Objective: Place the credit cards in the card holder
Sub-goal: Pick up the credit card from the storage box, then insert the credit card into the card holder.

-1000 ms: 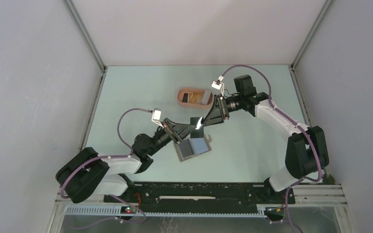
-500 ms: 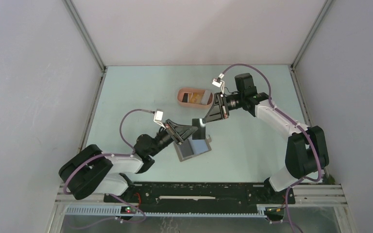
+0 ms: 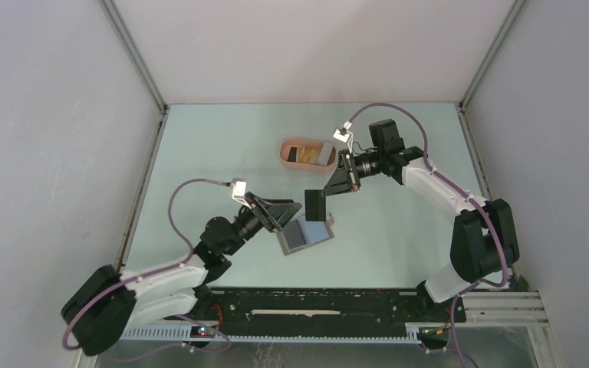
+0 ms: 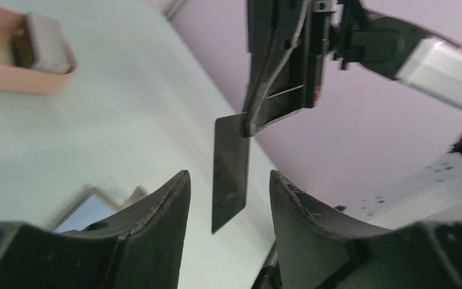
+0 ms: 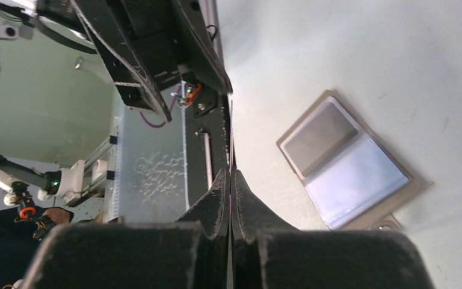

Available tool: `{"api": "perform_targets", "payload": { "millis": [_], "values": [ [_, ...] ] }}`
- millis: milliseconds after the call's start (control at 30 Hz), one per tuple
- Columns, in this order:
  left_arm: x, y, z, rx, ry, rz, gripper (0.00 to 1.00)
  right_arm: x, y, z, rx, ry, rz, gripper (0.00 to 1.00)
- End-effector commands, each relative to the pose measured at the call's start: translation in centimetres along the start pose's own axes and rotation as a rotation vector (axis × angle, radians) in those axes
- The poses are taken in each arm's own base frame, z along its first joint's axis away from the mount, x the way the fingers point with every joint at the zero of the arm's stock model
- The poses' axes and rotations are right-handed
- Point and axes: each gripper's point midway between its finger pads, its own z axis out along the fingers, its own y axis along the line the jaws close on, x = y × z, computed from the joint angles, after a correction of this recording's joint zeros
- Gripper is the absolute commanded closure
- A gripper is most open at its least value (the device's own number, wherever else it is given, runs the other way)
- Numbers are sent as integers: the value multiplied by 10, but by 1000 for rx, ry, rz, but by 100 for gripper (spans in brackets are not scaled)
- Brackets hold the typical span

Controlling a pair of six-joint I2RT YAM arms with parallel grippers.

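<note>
The black card (image 3: 316,204) hangs in the air with its long axis near vertical. The right gripper (image 3: 326,188), at its 1 o'clock in the top view, is clamped on its upper corner. The open holder (image 3: 304,234) lies flat below, at the card's 7 o'clock. The left gripper (image 3: 294,211), at 9 o'clock, is spread and touches nothing. The right gripper is likely the one to lower the card.

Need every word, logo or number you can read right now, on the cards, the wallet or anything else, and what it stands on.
No text is readable in any view.
On the black card: the face shown is plain and dark, with no print visible.
On the card holder: it lies open with plain pockets and no lettering.
On the cards in the pink tray: too small to read.
</note>
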Motion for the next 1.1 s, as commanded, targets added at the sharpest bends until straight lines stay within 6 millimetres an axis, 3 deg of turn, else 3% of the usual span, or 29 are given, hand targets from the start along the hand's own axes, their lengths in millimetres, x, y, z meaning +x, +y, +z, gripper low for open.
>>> {"api": "perform_targets", "payload": {
  "millis": [0, 67, 167, 433, 667, 1067],
  "values": [
    [17, 66, -32, -325, 129, 197, 44, 9, -23, 3, 106, 38, -21, 100],
    [20, 80, -45, -400, 151, 223, 46, 15, -34, 9, 137, 63, 5, 100],
    [26, 85, -54, -410, 162, 209, 54, 22, -53, 17, 181, 83, 67, 100],
    [50, 93, -46, -393, 219, 146, 79, 37, -89, 35, 208, 99, 200, 100],
    [72, 110, -42, -426, 279, 112, 83, 47, -116, 46, 222, 96, 290, 100],
    [104, 140, -59, -543, 374, 42, 87, 67, -134, 58, 218, 146, 361, 100]
  ]
}}
